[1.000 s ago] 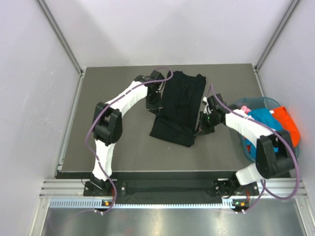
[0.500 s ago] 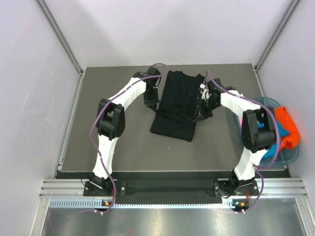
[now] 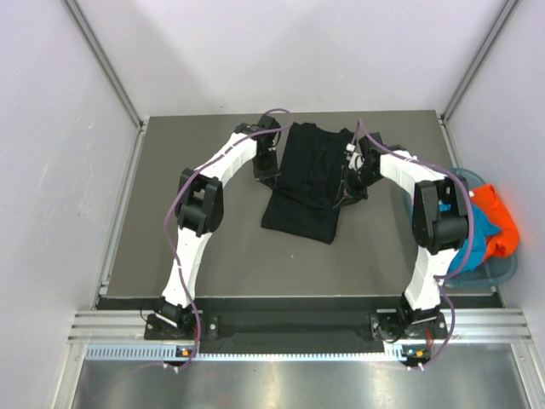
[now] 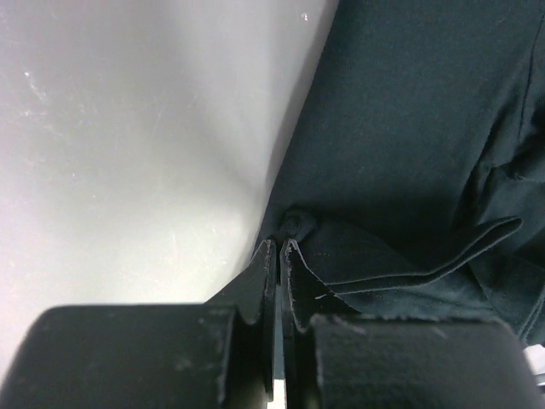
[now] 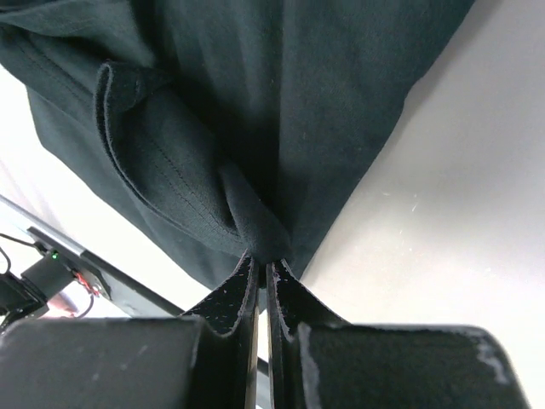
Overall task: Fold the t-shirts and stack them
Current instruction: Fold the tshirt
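The black t-shirt [image 3: 311,179] lies partly folded in a long strip at the middle back of the table. My left gripper [image 3: 266,166] is at its left edge, shut on a pinch of the black cloth [image 4: 294,226]. My right gripper [image 3: 351,183] is at its right edge, shut on a fold of the black t-shirt [image 5: 255,230]. A teal-blue t-shirt [image 3: 479,232] and an orange t-shirt [image 3: 498,221] sit bunched in the basket at the right. No pink shirt shows.
The translucent blue-green basket [image 3: 502,271] stands at the table's right edge by the right arm's base. Grey walls and metal rails close in the table [image 3: 196,247] at the back and both sides.
Both grippers moved toward the back of the table along the black shirt's edges. The right arm swung away from the basket, and the shirt's near edge is drawn a little toward the back.
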`<action>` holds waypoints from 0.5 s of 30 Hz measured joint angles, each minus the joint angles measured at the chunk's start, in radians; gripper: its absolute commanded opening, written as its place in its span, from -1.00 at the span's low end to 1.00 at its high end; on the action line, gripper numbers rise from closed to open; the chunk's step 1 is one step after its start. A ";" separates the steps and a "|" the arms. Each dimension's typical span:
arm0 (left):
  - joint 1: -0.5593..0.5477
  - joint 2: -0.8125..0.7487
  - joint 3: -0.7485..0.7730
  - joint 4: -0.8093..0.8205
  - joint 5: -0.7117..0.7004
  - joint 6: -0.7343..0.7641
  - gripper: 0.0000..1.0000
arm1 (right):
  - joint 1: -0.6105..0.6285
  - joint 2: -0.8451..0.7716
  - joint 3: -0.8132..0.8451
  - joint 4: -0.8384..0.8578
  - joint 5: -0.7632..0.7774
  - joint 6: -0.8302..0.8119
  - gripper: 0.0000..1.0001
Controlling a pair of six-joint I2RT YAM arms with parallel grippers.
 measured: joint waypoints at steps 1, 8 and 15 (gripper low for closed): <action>0.001 0.002 0.000 0.002 0.002 0.000 -0.99 | -0.002 0.002 0.005 -0.002 -0.001 0.000 -0.95; 0.006 0.003 0.006 0.033 0.026 0.000 -0.99 | -0.019 0.044 0.036 -0.006 -0.006 0.001 -0.84; 0.014 0.013 0.021 0.082 0.050 -0.005 -0.39 | -0.047 0.087 0.064 -0.002 -0.014 0.010 -0.47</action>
